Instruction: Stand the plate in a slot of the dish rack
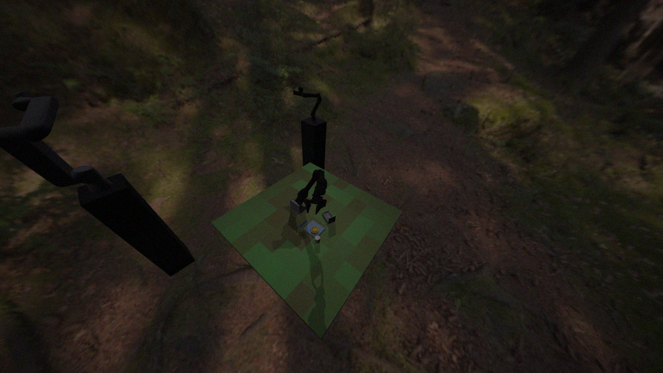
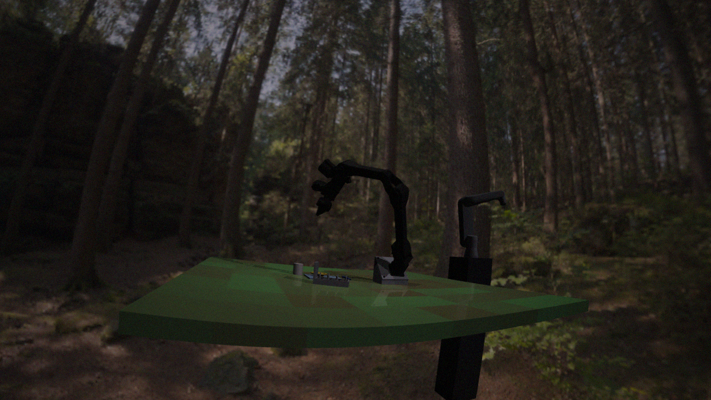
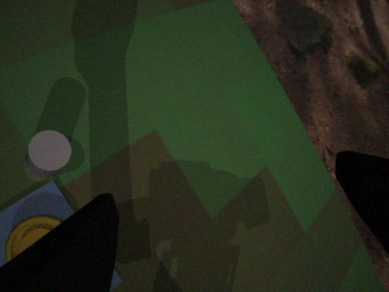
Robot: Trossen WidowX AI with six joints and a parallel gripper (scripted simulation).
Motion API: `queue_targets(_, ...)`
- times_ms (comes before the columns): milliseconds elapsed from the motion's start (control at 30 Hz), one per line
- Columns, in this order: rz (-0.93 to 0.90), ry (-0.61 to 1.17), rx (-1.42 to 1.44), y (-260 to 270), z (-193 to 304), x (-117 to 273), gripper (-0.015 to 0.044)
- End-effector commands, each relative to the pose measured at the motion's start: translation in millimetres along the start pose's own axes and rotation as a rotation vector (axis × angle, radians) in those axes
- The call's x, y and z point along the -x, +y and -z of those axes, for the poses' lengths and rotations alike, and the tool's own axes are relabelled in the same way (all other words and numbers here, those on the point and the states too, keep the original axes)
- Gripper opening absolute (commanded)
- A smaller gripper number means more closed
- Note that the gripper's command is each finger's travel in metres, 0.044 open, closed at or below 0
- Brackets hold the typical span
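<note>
Well left of the gripper, large pedestal (image 1: 134, 227): dark, tall, carrying a bent arm, beyond the worktop (image 1: 273, 264) (image 2: 298, 318) (image 3: 203, 101).
Arm base (image 1: 296, 206) (image 2: 384, 278): grey, on the worktop, left of the gripper in the top view.
Small blue item (image 1: 302, 224): lower left of the gripper in the top view, just beside the mat; too small to identify.
Gripper (image 1: 312, 211) (image 2: 319, 208) (image 3: 227, 184): fingers wide apart, pointing down and gripping nothing, high above the worktop.
Mat (image 1: 308, 228) (image 2: 309, 276) (image 3: 8, 219): blue and square, flat on the worktop, lower than the gripper.
Plate (image 1: 314, 229) (image 2: 322, 273) (image 3: 24, 225): yellow, round, lying flat on the mat, below the gripper and well apart from it; one finger partly covers it in the wrist view.
Cylinder (image 1: 317, 239) (image 2: 298, 268) (image 3: 49, 150): pale-topped, upright near the mat's corner, lower than the gripper.
Dish rack (image 1: 328, 217) (image 2: 330, 282): grey, right of the gripper in the top view, apart from the plate.
</note>
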State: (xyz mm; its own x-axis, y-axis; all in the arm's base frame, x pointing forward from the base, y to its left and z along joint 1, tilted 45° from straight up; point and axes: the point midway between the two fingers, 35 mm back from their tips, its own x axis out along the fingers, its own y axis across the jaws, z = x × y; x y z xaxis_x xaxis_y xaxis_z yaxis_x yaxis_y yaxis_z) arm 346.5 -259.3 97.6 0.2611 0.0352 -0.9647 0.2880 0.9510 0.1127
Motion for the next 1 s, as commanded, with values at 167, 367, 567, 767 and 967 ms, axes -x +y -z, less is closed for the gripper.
queue_targets(167,-0.207,0.133,0.122,27,20,-26,0.04)
queue_targets(367,-0.37,0.206,0.191,46,35,-38,0.04)
queue_targets(567,-0.551,0.261,0.245,67,47,-46,0.04)
queue_targets(767,-0.711,0.288,0.273,84,56,-50,0.04)
queue_targets(967,-0.712,0.304,0.273,94,62,-67,0.04)
